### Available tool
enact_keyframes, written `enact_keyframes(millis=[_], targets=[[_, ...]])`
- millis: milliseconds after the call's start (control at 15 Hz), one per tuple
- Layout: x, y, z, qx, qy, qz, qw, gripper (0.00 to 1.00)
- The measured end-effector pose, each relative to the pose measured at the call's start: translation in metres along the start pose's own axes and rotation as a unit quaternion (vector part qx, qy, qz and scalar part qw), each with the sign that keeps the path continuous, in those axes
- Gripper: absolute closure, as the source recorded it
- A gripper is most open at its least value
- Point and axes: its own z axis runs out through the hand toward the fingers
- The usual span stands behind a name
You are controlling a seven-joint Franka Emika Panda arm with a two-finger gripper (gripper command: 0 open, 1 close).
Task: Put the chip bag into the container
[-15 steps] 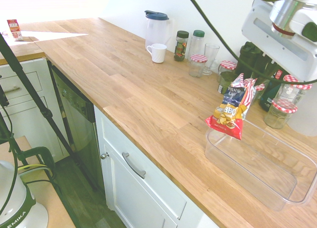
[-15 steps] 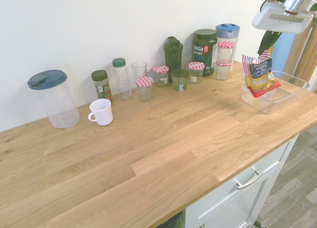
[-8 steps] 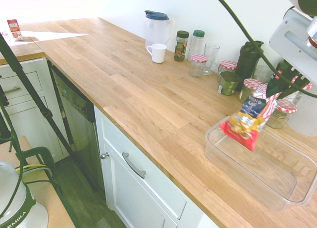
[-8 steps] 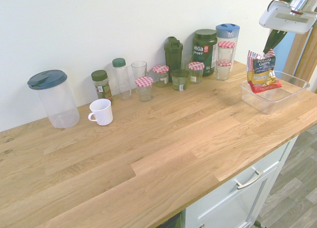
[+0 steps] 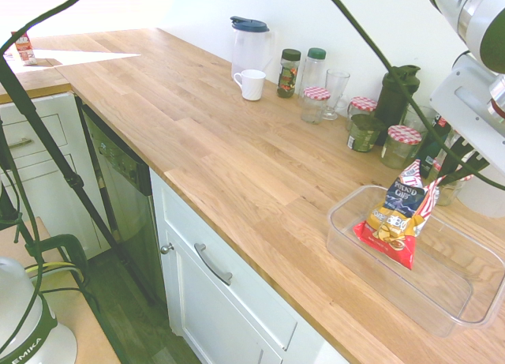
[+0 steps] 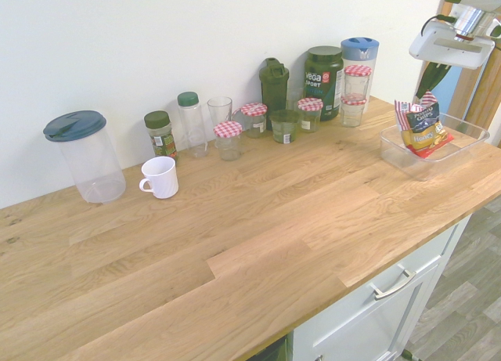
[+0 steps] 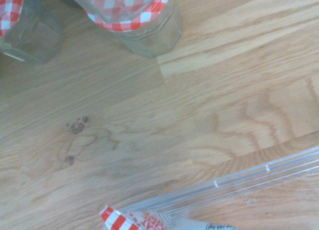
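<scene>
Gripper (image 5: 442, 173) pinches chip bag (image 5: 394, 219) hanging inside container (image 5: 371, 265).

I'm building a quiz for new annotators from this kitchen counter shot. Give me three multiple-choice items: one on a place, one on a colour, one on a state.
1. Where is the chip bag?
A. flat on the counter
B. hanging in the container
C. beside the white mug

2. What colour is the pitcher's lid?
A. dark blue
B. red
C. white

3. How is the end effector?
A. wide open
B. shut on the chip bag
C. holding a jar

Key: 1 B, its lower end sits inside the clear walls; 2 A, the lid shows dark blue; 3 B, it pinches the bag's striped top.
</scene>
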Motion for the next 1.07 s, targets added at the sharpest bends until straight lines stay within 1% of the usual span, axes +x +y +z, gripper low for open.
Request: enact_keyframes(millis=[333, 400, 733, 1067], targets=[[-0.001, -0.004, 0.013, -0.005, -0.007, -0.003, 1.0, 1.0], [0.0, -0.002, 0.017, -0.007, -0.01, -0.001, 1.0, 0.0], [0.007, 0.009, 0.04, -0.018, -0.017, 0.001, 1.0, 0.0], [0.011, 0.015, 0.04, -0.019, -0.014, 0.004, 1.0, 0.0]])
